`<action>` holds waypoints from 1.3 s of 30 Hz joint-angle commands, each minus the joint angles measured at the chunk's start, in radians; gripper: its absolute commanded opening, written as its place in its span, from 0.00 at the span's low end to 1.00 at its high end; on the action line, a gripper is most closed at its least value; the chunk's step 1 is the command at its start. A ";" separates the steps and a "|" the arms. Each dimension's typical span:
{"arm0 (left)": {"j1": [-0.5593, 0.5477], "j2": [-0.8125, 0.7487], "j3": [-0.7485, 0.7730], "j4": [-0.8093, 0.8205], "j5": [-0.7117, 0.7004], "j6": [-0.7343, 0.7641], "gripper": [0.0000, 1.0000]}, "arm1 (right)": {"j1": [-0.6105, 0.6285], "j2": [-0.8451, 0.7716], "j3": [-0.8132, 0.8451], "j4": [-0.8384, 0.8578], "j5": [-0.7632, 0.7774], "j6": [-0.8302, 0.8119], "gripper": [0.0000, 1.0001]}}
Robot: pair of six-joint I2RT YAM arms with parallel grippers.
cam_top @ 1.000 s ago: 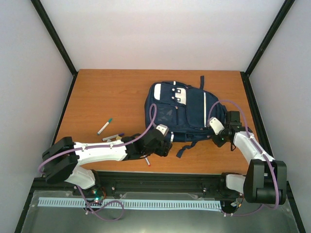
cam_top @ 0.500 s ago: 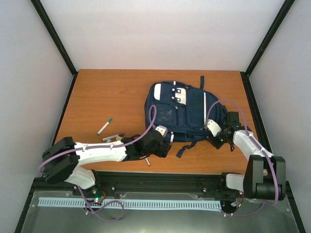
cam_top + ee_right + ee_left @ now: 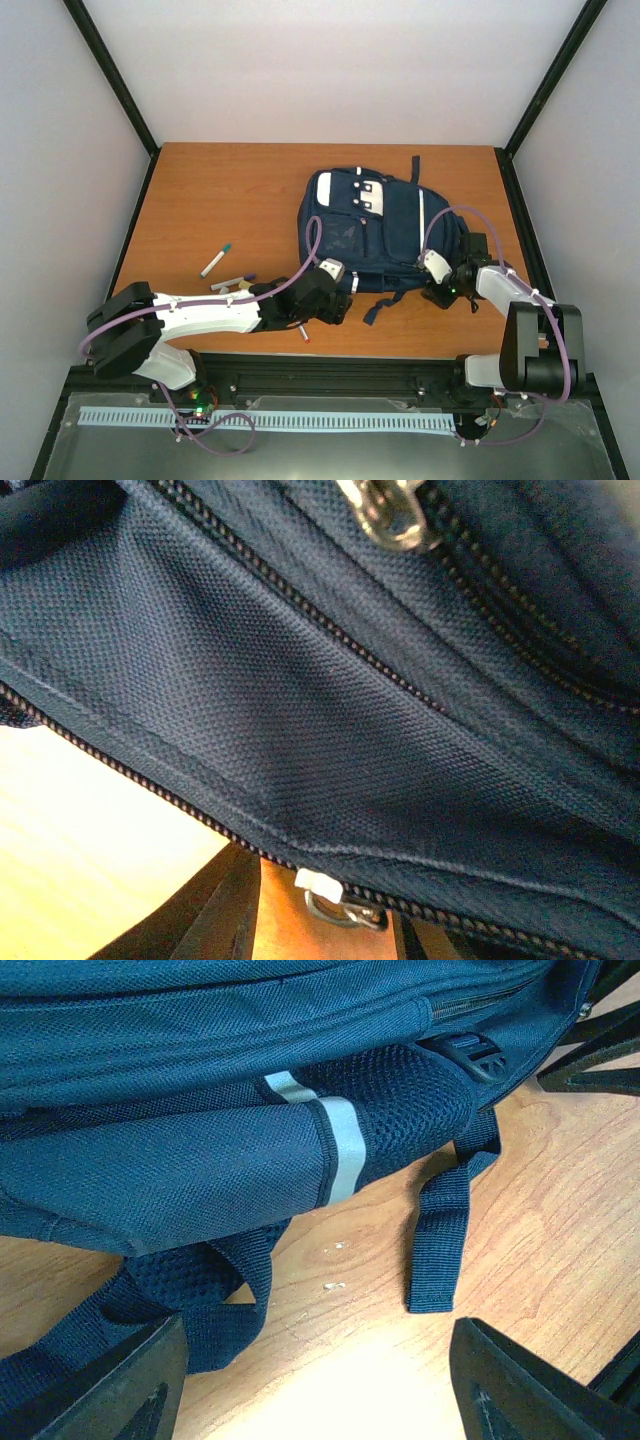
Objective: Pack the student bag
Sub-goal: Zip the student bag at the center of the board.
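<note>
Left gripper [image 3: 318, 1328]: jaws spread wide with only bare desk [image 3: 560, 1220] between them; it sits low at the near edge of the student bag [image 3: 200, 1110], just short of the straps.
Right gripper [image 3: 437, 288]: pressed against the bag's lower right corner in the overhead frame. Its own view is mostly fabric and zips, but the fingertips show at the bottom edge, spread apart.
Bag position: flat on the desk, centre-right of the overhead frame, front pockets up.
Handling: soft woven cloth, so it will likely sag and fold rather than lift as one piece. It looks slack, so probably light.
Where to hold: zip pull [image 3: 335, 905], bottom of the right wrist frame, for opening; padded strap [image 3: 190, 1280] for steadying.
Risk: the small pull may slip from the fingers, and the bag may slide when tugged.
</note>
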 commanded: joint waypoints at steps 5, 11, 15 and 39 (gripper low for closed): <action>0.002 0.004 0.003 0.031 -0.003 -0.025 0.74 | -0.016 -0.081 -0.024 0.178 0.062 0.092 0.22; 0.001 0.003 -0.004 0.034 -0.006 -0.026 0.74 | -0.049 -0.141 -0.013 0.120 0.048 0.054 0.12; 0.002 0.008 -0.006 0.041 -0.004 -0.023 0.74 | -0.056 -0.158 -0.015 0.094 0.029 0.035 0.07; 0.000 0.129 0.047 0.116 0.095 -0.203 0.75 | -0.057 -0.159 0.024 -0.163 0.122 -0.126 0.03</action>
